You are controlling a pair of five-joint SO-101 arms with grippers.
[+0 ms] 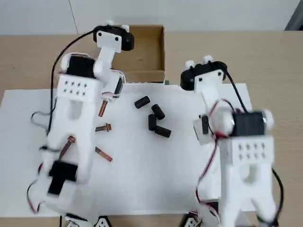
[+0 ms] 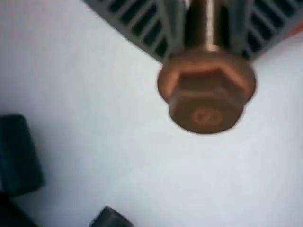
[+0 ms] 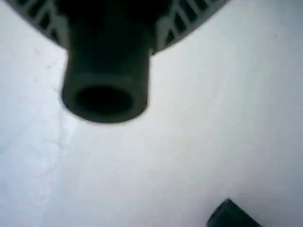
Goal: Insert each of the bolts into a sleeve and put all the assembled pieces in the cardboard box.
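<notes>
My left gripper (image 1: 107, 98) (image 2: 204, 21) is shut on a copper bolt (image 1: 102, 108) (image 2: 206, 94) and holds it by the shank above the white sheet, its hex head toward the camera. My right gripper (image 1: 204, 126) (image 3: 110, 19) is shut on a black sleeve (image 1: 205, 124) (image 3: 106, 82) whose open bore faces the camera. Several loose black sleeves (image 1: 152, 122) lie mid-sheet, and two of them, one sleeve (image 2: 16, 156) and another sleeve (image 2: 110, 218), lie near the held bolt. Three loose bolts (image 1: 103, 127) lie beside the left arm. The cardboard box (image 1: 158, 49) stands at the back.
A white sheet (image 1: 156, 175) covers the wooden table, with free room at its front middle. Another loose sleeve (image 3: 232, 215) lies close to the right gripper. Cables hang along both arms.
</notes>
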